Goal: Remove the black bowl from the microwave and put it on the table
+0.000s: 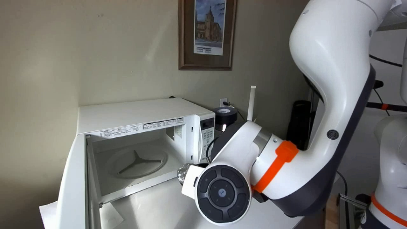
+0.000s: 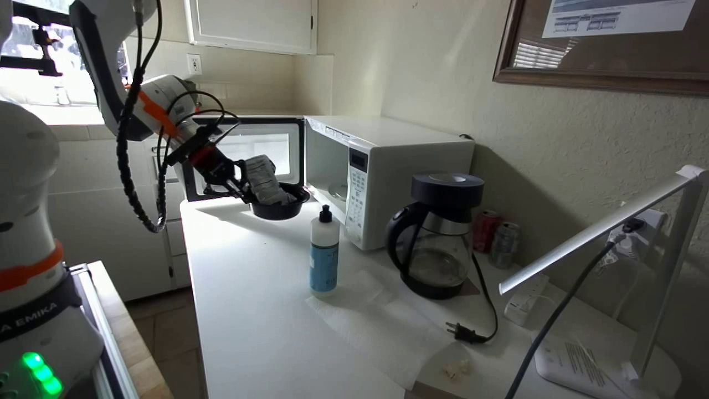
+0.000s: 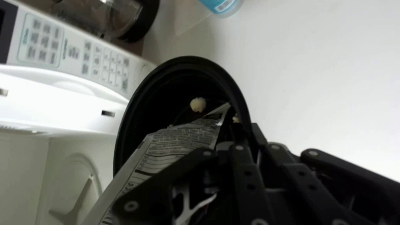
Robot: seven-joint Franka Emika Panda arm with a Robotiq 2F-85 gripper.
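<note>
1. Both fingers [image 3: 245, 165] of the gripper [image 3: 247, 132] clamped on the rim of the black bowl [image 2: 279, 211], one inside the wall, one outside.
2. Bowl hangs opening-up over the table [image 2: 249, 321], off the surface, outside the microwave [image 2: 424, 163] cavity and near its front.
3. Printed silver bag [image 2: 263, 177] leans in the bowl, upper end past the rim. Pale popped pieces [image 3: 198, 104] inside the bowl too.
4. Microwave door [image 1: 73, 184] wide open; three-armed support [image 1: 137, 160] on the cavity floor.
5. Bottle [image 2: 324, 260], blue label, black cap, upright on the table near the bowl. Paper towel [image 2: 382, 332] spread by its base.
6. Kettle [image 2: 435, 238] just beside the microwave. Two cans [image 2: 485, 231] near it, by the wall. Black plug [image 2: 467, 334] lies on the table.
7. Lamp [image 2: 604, 227] well apart from the bowl. Framed picture [image 1: 208, 35] on the wall, in both exterior views.
</note>
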